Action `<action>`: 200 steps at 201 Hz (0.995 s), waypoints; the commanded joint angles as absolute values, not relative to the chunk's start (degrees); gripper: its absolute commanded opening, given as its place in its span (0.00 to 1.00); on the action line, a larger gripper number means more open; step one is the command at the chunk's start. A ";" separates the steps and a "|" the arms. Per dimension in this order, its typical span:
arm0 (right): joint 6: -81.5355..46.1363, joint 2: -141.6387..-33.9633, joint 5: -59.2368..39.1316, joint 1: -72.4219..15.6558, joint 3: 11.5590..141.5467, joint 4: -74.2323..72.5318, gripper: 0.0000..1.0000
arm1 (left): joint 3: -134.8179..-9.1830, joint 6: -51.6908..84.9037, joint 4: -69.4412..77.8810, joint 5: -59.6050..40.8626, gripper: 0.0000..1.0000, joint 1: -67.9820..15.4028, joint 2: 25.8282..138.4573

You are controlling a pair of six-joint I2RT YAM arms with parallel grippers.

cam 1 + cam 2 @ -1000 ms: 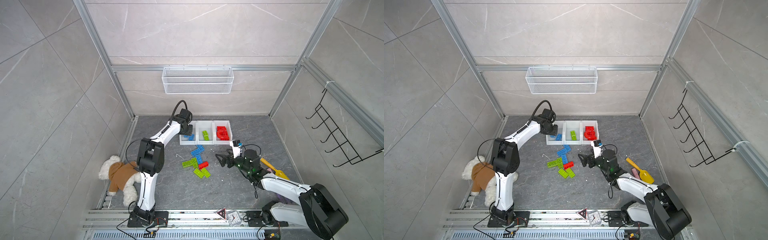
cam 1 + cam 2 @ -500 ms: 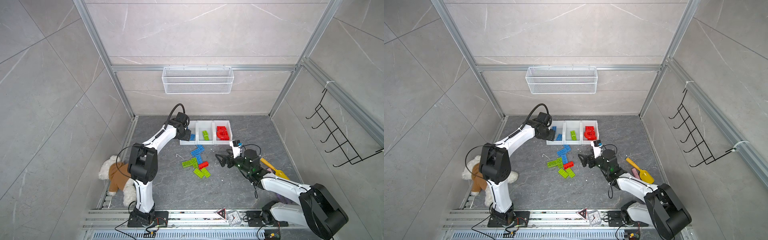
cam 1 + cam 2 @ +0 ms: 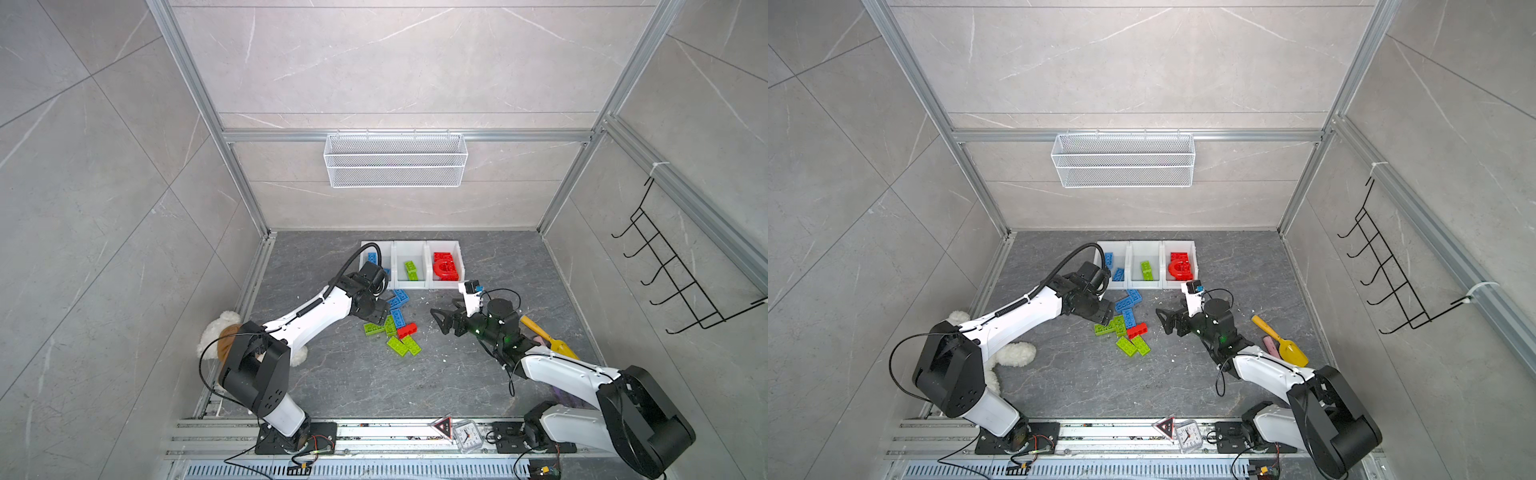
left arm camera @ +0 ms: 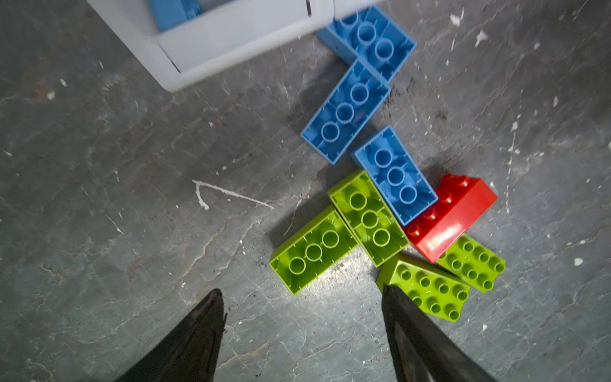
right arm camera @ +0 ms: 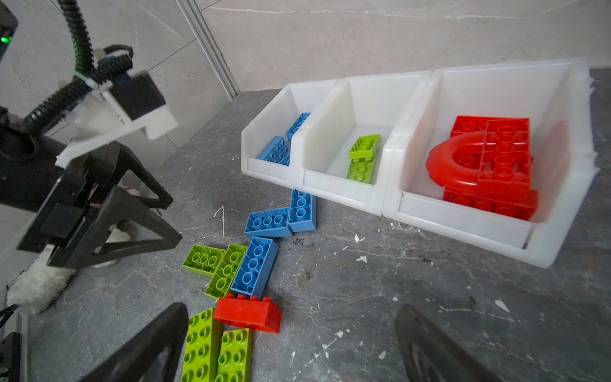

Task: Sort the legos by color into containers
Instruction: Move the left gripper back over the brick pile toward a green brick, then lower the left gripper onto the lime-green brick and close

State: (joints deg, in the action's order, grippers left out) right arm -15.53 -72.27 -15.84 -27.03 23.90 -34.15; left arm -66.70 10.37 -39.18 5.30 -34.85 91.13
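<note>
Three white bins stand in a row at the back: the left bin [image 3: 376, 244] holds blue legos [image 5: 276, 150], the middle bin [image 3: 409, 248] green ones [image 5: 363, 147], the right bin [image 3: 445, 246] red ones [image 5: 486, 158]. In front lies a loose pile: three blue bricks [image 4: 345, 112], green bricks [image 4: 314, 251] and one red brick [image 4: 453, 218]. My left gripper [image 3: 376, 313] hovers open and empty at the pile's left edge, near a green brick [image 3: 374, 328]. Right of the pile, my right gripper [image 3: 442, 322] stands wide open and empty, facing the red brick [image 5: 248, 312].
A teddy bear [image 3: 220, 332] lies by the left arm. A yellow scoop [image 3: 548, 336] lies behind the right arm. A small clock [image 3: 467, 436] sits on the front rail. A wire basket [image 3: 395, 166] hangs on the back wall.
My left gripper has come back from the blue bin to the pile's left edge, its jaws opening wider. The right arm has not moved.
</note>
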 commanded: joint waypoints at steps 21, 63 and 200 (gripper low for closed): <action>-16.50 -73.10 -16.54 -26.88 25.20 -34.55 1.00 | -64.68 8.42 -36.83 2.54 0.79 -35.42 90.22; -16.36 -73.67 -16.65 -26.87 25.35 -34.62 1.00 | -64.27 6.10 -37.04 2.65 0.80 -35.90 93.80; -15.74 -73.80 -16.19 -26.84 25.34 -34.21 1.00 | -67.12 3.09 -35.71 7.28 0.80 -36.65 104.43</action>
State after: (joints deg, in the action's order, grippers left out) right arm -15.51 -73.84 -16.12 -27.03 24.01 -34.15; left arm -64.66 4.49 -36.93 5.39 -36.40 103.28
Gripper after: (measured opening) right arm 0.992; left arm 0.799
